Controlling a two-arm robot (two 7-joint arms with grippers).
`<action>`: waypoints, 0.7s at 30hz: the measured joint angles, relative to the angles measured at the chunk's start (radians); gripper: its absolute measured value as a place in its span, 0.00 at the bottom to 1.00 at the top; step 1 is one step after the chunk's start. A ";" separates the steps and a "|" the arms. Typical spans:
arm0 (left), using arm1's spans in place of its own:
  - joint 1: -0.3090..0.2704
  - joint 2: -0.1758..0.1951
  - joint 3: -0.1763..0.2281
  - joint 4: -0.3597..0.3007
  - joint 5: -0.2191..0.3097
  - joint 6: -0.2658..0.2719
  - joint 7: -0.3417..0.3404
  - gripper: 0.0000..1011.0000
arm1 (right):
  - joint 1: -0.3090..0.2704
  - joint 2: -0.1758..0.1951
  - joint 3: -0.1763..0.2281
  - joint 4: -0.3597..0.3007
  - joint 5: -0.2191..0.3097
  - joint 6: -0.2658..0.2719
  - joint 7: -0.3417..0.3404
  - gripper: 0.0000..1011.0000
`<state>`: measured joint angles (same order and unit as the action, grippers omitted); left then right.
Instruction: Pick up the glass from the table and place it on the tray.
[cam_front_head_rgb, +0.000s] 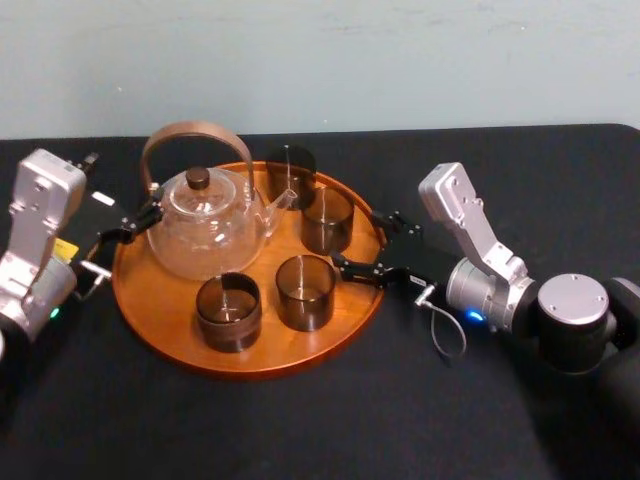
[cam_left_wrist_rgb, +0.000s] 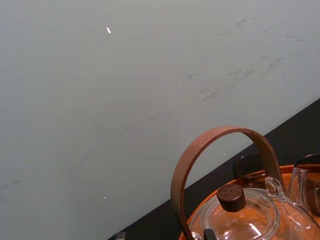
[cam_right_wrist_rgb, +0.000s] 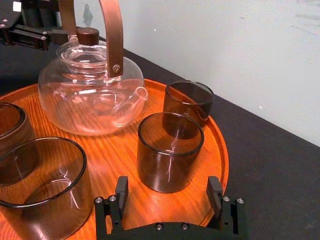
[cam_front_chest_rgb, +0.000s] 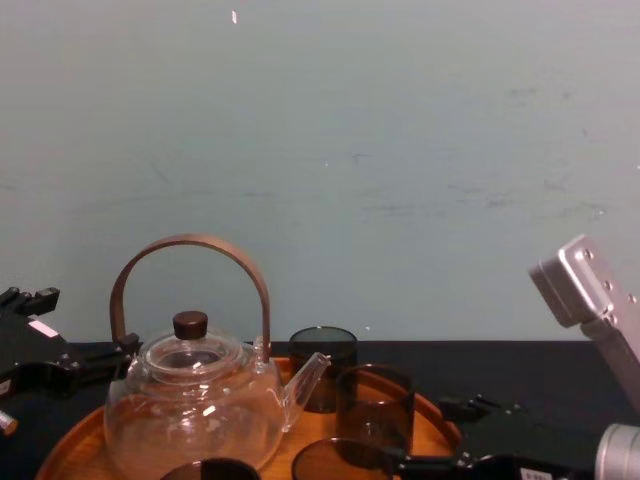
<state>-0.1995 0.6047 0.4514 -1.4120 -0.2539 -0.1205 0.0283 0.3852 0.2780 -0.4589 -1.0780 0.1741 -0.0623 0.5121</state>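
In your head view, the tray (cam_front_head_rgb: 165, 325) sits left of centre on the table (cam_front_head_rgb: 420, 420). On it, the teapot (cam_front_head_rgb: 205, 235) stands at upper left. The back glass (cam_front_head_rgb: 292, 172) and right glass (cam_front_head_rgb: 327, 222) are at upper right, with the front-right glass (cam_front_head_rgb: 305, 293) and front-left glass (cam_front_head_rgb: 228, 313) below them. The left gripper (cam_front_head_rgb: 130, 225) and right gripper (cam_front_head_rgb: 357, 240) flank its rim.

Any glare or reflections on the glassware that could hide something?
Head view: white glints on the teapot, nothing hidden. Right wrist view: pale streaks inside the glass before the open right gripper. Chest view: bright spots low on the teapot. Left wrist view: a glint on the teapot's lid.
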 joint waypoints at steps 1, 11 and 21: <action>0.000 0.000 0.000 0.000 0.000 0.000 0.000 1.00 | -0.001 0.001 -0.001 -0.002 0.001 0.000 0.000 0.99; 0.000 0.000 0.000 0.000 0.000 0.000 0.000 1.00 | -0.010 0.013 -0.004 -0.019 0.008 -0.001 0.001 0.99; 0.000 0.000 0.000 0.000 0.000 0.000 0.000 1.00 | -0.040 0.041 0.011 -0.074 0.011 0.011 -0.027 0.99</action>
<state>-0.1995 0.6047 0.4514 -1.4119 -0.2539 -0.1205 0.0283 0.3455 0.3191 -0.4475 -1.1524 0.1851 -0.0513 0.4853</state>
